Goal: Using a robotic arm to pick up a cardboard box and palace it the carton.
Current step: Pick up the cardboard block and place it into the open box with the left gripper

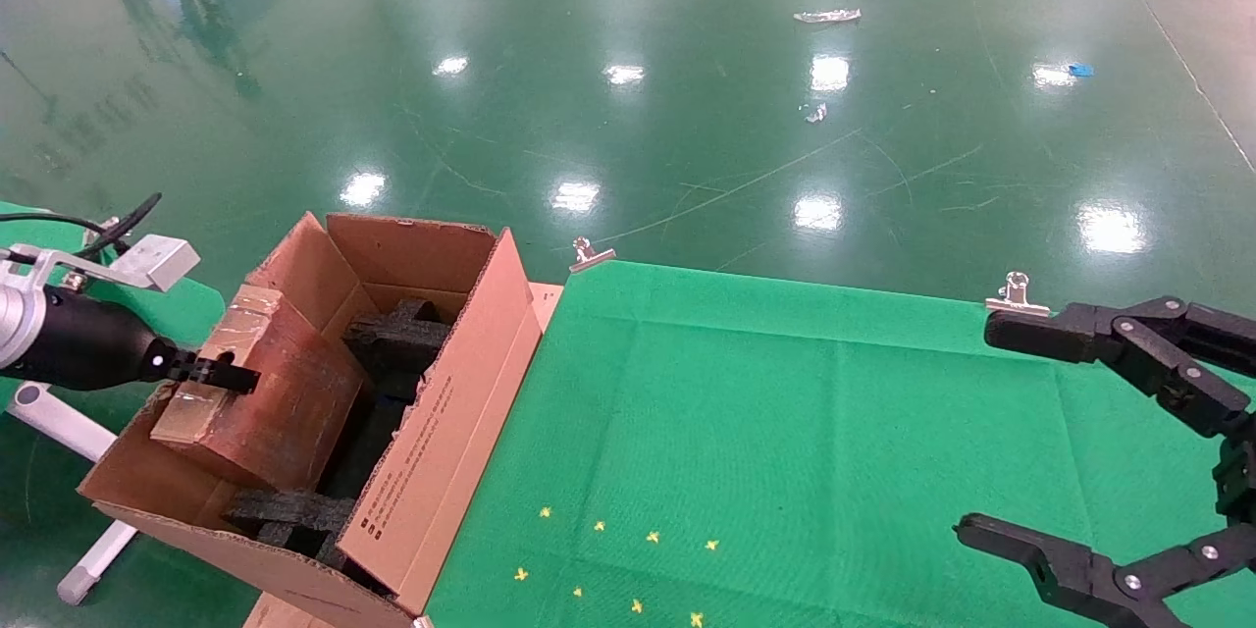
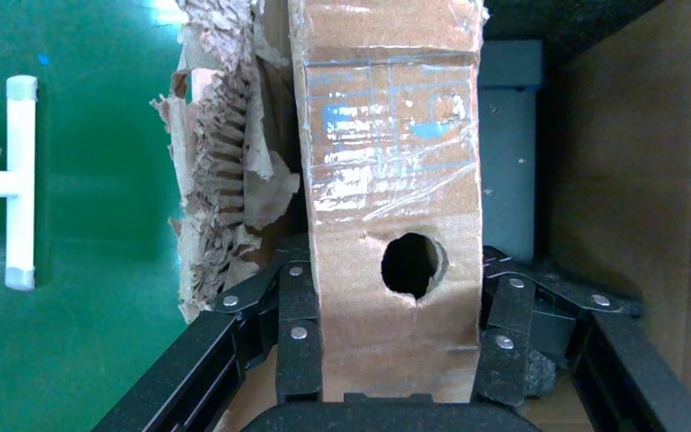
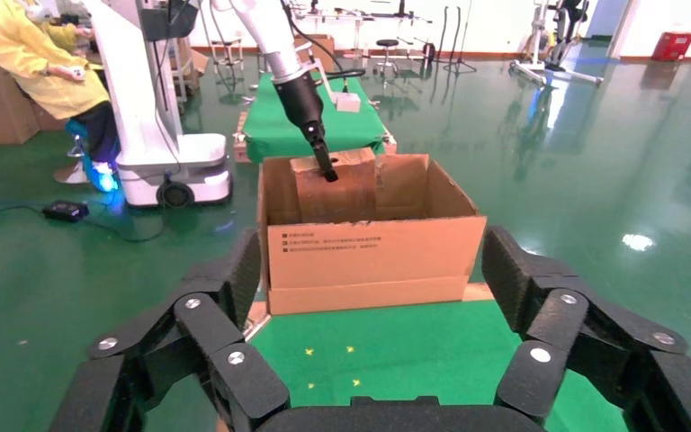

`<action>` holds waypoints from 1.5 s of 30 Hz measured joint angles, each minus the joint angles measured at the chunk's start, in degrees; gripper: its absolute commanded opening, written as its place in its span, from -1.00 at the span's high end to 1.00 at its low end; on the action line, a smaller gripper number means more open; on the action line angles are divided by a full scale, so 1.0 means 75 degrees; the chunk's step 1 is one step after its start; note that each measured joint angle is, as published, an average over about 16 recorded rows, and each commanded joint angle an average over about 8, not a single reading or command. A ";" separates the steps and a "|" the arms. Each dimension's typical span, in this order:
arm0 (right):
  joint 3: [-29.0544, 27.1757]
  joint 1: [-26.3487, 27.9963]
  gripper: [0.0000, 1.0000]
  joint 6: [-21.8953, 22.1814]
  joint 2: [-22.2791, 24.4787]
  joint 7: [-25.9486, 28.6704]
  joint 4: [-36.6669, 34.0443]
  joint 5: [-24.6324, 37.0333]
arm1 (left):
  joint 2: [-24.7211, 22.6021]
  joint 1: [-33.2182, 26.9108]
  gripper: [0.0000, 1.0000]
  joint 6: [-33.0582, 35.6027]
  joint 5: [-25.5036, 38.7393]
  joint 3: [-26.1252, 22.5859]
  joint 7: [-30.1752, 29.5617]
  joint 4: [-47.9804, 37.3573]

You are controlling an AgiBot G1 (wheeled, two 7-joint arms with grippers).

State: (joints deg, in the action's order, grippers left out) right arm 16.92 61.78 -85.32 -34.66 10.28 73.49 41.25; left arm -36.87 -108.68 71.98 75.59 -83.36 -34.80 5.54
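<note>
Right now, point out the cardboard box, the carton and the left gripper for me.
cardboard box (image 1: pixel 285 383), head view, its reddish-brown top face.
carton (image 1: pixel 432 432), head view, its printed side flap.
left gripper (image 2: pixel 396 355), left wrist view, midway between fingertips clamping the box.

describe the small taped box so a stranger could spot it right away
Find the large open brown carton at the left edge of the green table. The cardboard box sits in it, pinched by the left gripper. Unlike the black foam inserts beside it, it is reddish-brown and tape-wrapped, with a round hole.

The cardboard box (image 2: pixel 387 225) is brown paper card under shiny clear tape. The carton (image 1: pixel 432 442) is rough, dull card. The green table cloth (image 1: pixel 785 432) looks soft. The floor (image 1: pixel 687 69) is glossy.
</note>
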 measured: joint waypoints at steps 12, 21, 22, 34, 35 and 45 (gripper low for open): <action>0.0005 0.0001 -1.00 0.0002 0.0002 -0.0003 0.0000 -0.0004 | -0.0379 0.0195 1.00 -0.0426 0.0245 -0.0159 0.0479 -0.0348; 0.0009 0.0002 -1.00 0.0004 0.0004 -0.0004 0.0000 -0.0006 | -0.0850 0.0714 1.00 -0.1556 0.0146 -0.0084 0.0587 -0.0519; 0.0009 0.0002 -1.00 0.0004 0.0004 -0.0005 0.0000 -0.0006 | -0.0907 0.0791 1.00 -0.1696 0.0117 -0.0064 0.0587 -0.0532; 0.0014 0.0003 -1.00 0.0006 0.0006 -0.0007 0.0000 -0.0010 | -0.1561 0.1778 1.00 -0.2969 -0.0167 0.0132 0.0542 -0.0627; 0.0015 0.0003 -1.00 0.0006 0.0006 -0.0007 0.0000 -0.0010 | -0.1607 0.1863 1.00 -0.3029 -0.0183 0.0143 0.0532 -0.0634; 0.0019 0.0004 -1.00 0.0008 0.0008 -0.0009 0.0000 -0.0013 | -0.1929 0.2509 -0.43 -0.3445 -0.0277 0.0208 0.0559 -0.0645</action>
State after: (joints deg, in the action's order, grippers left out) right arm 17.06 61.81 -85.26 -34.60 10.21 73.49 41.16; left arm -51.34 -89.86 46.14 73.51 -81.81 -30.61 0.70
